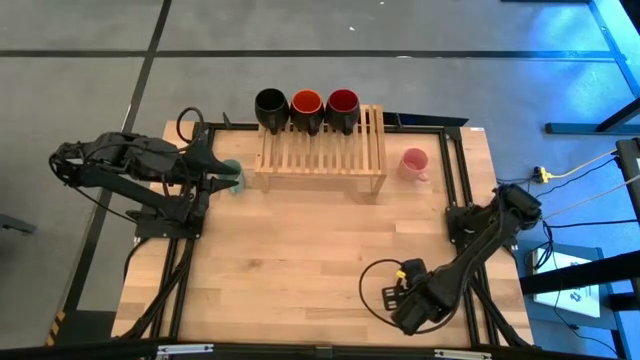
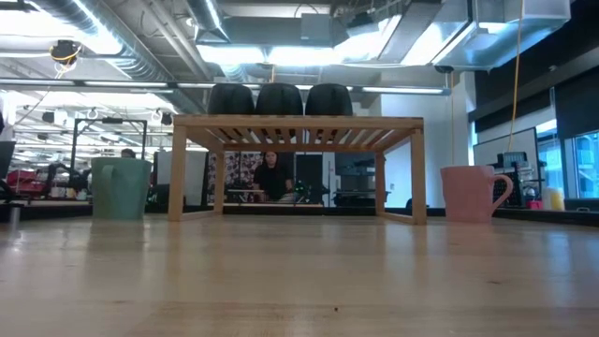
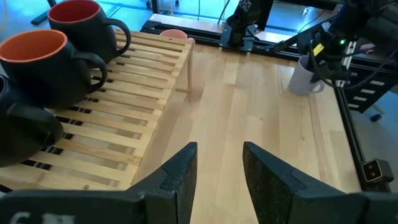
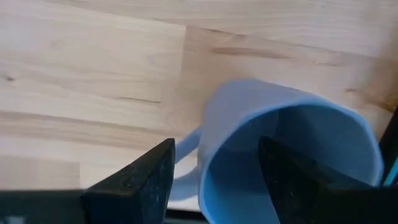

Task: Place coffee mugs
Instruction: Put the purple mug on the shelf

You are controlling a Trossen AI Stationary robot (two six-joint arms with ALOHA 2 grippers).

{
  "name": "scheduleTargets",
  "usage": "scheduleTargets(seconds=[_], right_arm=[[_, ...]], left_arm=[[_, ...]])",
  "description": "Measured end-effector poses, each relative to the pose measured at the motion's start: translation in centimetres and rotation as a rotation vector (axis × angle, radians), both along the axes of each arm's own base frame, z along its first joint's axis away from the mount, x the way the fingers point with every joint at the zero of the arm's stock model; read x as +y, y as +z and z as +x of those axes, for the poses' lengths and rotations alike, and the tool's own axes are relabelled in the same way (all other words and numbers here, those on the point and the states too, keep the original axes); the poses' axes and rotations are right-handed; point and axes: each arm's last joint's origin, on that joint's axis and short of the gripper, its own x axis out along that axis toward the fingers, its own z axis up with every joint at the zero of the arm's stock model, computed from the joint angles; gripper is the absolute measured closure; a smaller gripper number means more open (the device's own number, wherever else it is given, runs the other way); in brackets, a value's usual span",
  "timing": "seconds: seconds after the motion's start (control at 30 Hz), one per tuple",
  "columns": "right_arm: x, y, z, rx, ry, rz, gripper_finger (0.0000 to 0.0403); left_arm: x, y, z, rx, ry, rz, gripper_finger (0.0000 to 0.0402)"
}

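Observation:
Three mugs stand on the slatted rack (image 1: 320, 152) along its far edge: black (image 1: 271, 106), orange-red (image 1: 306, 106) and dark red (image 1: 342, 104). The pink mug (image 1: 414, 162) stands on the table to the right of the rack, and the green mug (image 1: 233, 180) stands to its left. My left gripper (image 3: 219, 158) is open and empty, beside or above the green mug (image 2: 120, 188). My right gripper (image 4: 214, 155), near the table's near right corner (image 1: 408, 312), is open astride the lavender-grey mug's (image 4: 280, 143) wall. One finger is inside the mouth and one is outside by the handle (image 4: 186, 142). My right gripper comes at the lavender-grey mug's rim (image 4: 208, 146) from above, pointing down. The wall stands in the wide gap between its fingers. I cannot tell whether either finger touches it. The mug's base sits on the table (image 3: 303, 78).
The wooden rack sits at the far middle of the table. Black frame rails and cables run along the left and right sides by the arm bases (image 1: 165, 215). Bare wood lies between the arms (image 1: 310, 250). A person (image 2: 271, 175) shows in the room beyond.

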Motion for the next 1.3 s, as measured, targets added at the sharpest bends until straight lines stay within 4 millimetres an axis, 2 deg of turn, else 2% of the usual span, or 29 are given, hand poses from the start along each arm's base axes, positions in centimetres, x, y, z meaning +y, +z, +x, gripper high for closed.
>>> scheduleTargets(seconds=[0.13,0.43,0.5,0.7,0.9,1.1,1.3], right_arm=[[0.2,-0.8,0.3,0.012,0.000,-0.019,0.0223],[0.3,-1.3,0.4,-0.003,0.037,-0.051,0.0374],[0.2,-1.3,0.4,-0.004,0.082,-0.060,0.0393],[-0.3,-1.2,1.3,-0.033,0.277,-0.054,0.0394],[-2.0,-1.0,3.9,-0.118,0.554,-0.015,0.0396],[-5.2,-0.2,6.9,-0.174,0.748,-0.011,0.0398],[-9.0,-0.6,9.3,-0.172,0.740,-0.031,0.0395]], left_arm=[[0.0,0.0,0.0,0.000,0.000,0.000,0.0278],[0.0,0.0,0.0,0.000,0.000,-0.001,0.0278],[0.0,0.0,0.0,0.000,0.000,-0.001,0.0278],[0.0,0.0,0.0,-0.001,0.001,-0.001,0.0278],[0.0,0.0,0.0,0.000,-0.004,-0.003,0.0278],[0.0,0.0,0.0,0.000,-0.005,-0.002,0.0278],[0.0,0.0,0.0,0.001,-0.007,-0.003,0.0278]])
